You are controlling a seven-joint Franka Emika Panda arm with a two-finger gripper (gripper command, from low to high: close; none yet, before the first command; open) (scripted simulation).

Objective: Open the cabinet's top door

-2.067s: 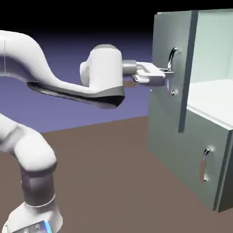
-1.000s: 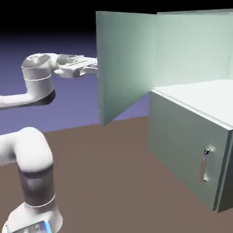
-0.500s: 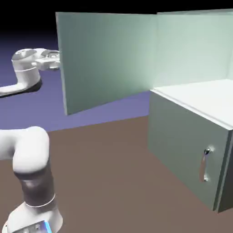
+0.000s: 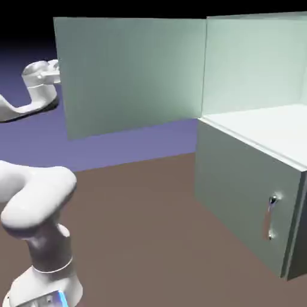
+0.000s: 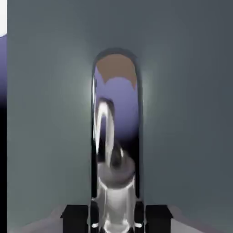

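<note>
My gripper [image 5: 116, 217] clenches the curved shiny silver bar handle [image 5: 116, 113] of the flat grey-green top door [image 4: 135, 75], swung wide from the cabinet [image 4: 246, 192]. The smooth metal may slip; best keep mid-bar, I think.

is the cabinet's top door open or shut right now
Open: the top door stands swung out from the cabinet, showing the pale interior.

The plain brown tabletop [image 4: 138, 234] carries the white robot base [image 4: 45, 285] at the exterior view's lower left and the grey-green cabinet [image 4: 237, 186] at its right, well apart.
</note>
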